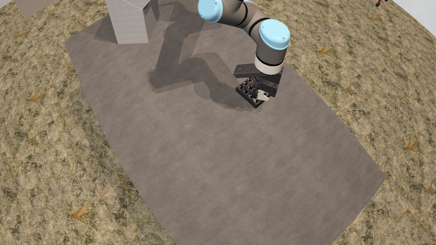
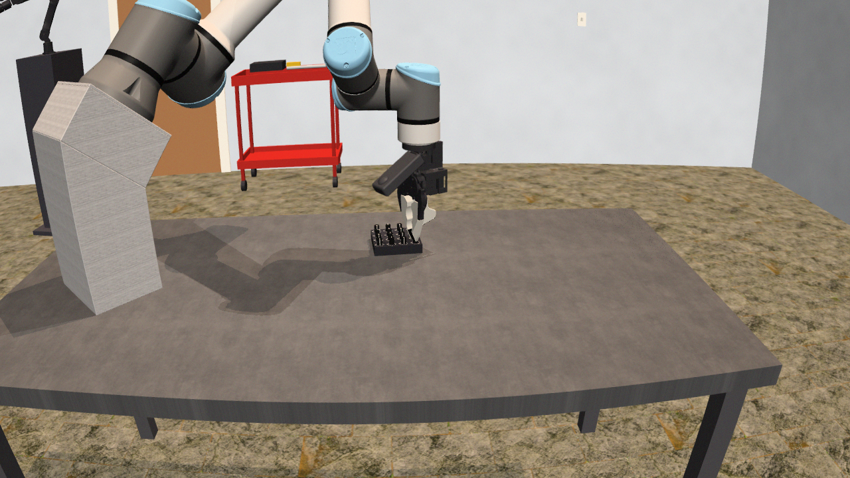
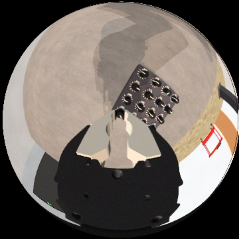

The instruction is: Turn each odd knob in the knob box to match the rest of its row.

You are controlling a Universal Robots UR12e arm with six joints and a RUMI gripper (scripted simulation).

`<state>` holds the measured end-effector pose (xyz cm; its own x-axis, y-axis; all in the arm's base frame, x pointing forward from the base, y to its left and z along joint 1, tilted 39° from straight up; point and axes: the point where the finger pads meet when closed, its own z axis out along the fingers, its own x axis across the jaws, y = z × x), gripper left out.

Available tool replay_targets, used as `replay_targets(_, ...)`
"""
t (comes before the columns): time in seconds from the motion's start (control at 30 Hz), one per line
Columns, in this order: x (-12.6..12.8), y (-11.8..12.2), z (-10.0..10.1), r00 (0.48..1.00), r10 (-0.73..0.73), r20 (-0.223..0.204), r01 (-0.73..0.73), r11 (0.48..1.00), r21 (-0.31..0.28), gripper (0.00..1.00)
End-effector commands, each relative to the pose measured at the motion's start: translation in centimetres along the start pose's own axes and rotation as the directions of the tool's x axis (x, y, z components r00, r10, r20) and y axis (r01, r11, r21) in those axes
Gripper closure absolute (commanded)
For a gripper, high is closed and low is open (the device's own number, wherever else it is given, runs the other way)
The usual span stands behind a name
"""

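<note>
In the exterior view, we see the grey pedestal (image 1: 130,29) (image 2: 109,232) at nine o'clock, well apart from the knob box (image 1: 247,98) (image 2: 396,250) (image 3: 145,83), and a red cart (image 1: 379,1) (image 2: 285,74) (image 3: 208,133) beyond the tabletop (image 1: 213,167) (image 2: 416,344) (image 3: 60,66) at eleven. The box sits near the twelve o'clock edge; the brown-grey surface stretches widely from three to six. We have the gripper (image 1: 256,99) (image 2: 414,236) (image 3: 119,111) over the box's right side, clenched on a corner knob (image 3: 119,113). At three o'clock, patterned floor (image 1: 45,152) (image 2: 772,267) (image 3: 196,133) runs to a dark wall (image 2: 808,107). In the wrist view, we find its fingers hide several neighbouring knobs; row letters and the held knob's pointer are too small or covered to read.
</note>
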<state>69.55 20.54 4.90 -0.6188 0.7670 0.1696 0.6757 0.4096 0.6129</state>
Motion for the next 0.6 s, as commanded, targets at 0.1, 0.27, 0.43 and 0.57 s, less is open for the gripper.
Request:
replay_targets(0.1, -0.16, 0.24, -0.06, 0.999, 0.040, 0.003, -0.040, 0.999, -0.002, 0.96)
replay_targets(0.27, -0.16, 0.23, -0.06, 0.997, 0.081, 0.003, -0.081, 0.997, -0.002, 0.96)
replay_targets(0.43, -0.17, 0.20, -0.05, 0.988, 0.151, 0.003, -0.151, 0.988, -0.002, 0.96)
replay_targets(0.57, -0.16, 0.18, -0.06, 0.975, 0.221, 0.003, -0.221, 0.975, -0.002, 0.96)
